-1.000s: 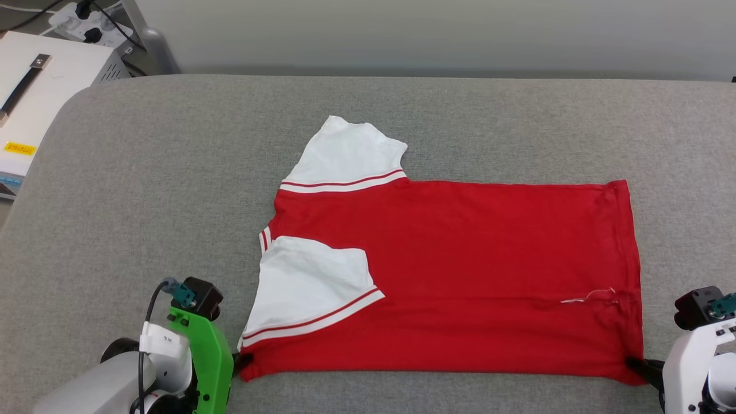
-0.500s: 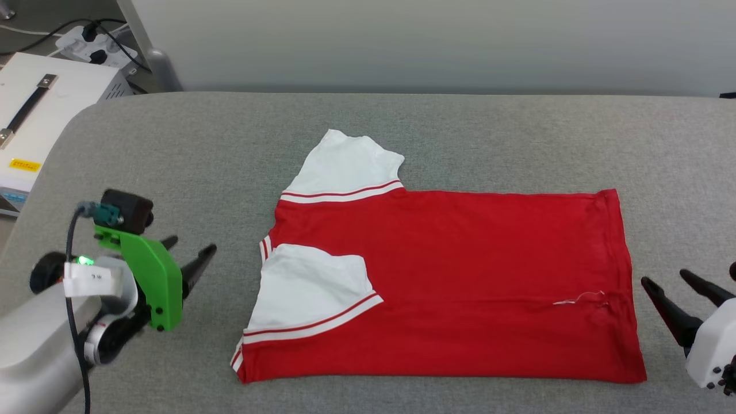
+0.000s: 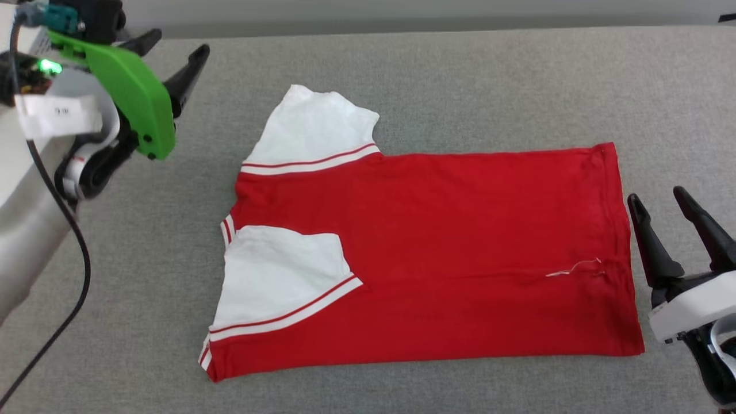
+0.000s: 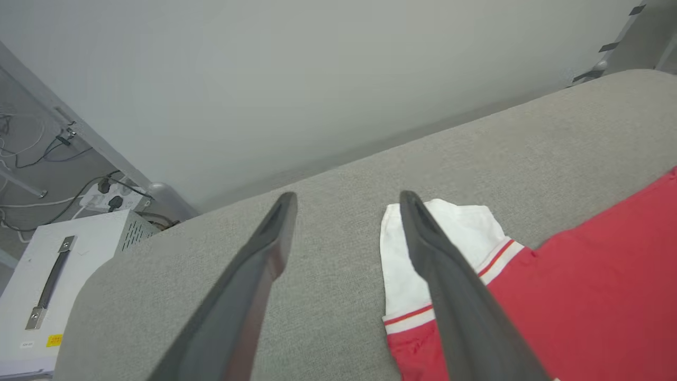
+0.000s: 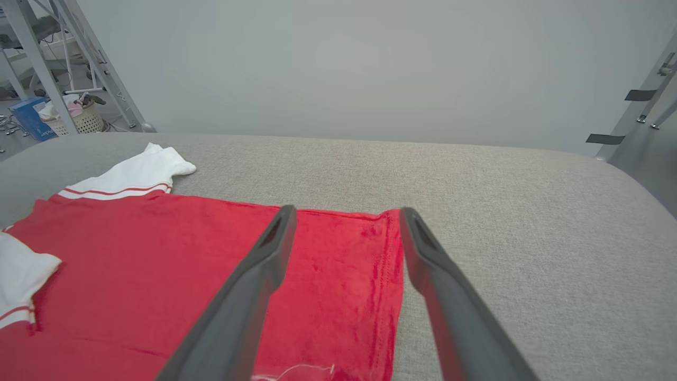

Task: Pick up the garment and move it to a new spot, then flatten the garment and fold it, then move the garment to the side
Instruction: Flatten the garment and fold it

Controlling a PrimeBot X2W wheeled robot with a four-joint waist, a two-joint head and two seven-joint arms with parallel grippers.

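**Left gripper [image 3: 179,42] and right gripper [image 3: 655,194] both spread wide, red T-shirt [image 3: 431,259] lying flat between them**

Neither gripper holds anything; the two dark fingers of each stand well apart. In the head view the left gripper hangs at the upper left on its green bracket [image 3: 126,92], well apart from the cloth, with its fingers aimed toward the far edge of the grey padded surface [image 3: 460,75]. Its own wrist view shows grey padding between the fingers, and the right-hand finger crosses in front of the far white sleeve.

The right gripper sits just beside the shirt's hem, at the right of the head view, with its fingers pointing away from the robot. Through its wrist camera, the far corner of the hem lies between the two fingers.

The T-shirt is spread out on the padding with its neck end toward the robot's left and its hem toward the right. One white sleeve with red-striped trim juts past the far edge of the red body. The nearer sleeve is folded in on top of the red cloth. A loose white thread [image 3: 575,268] trails near the hem.

Beyond the padding, the left wrist view takes in a white case [image 4: 47,280] with a dark handle and a power strip [image 4: 111,198]. The right wrist view shows a pale basket [image 5: 84,119] on the floor.
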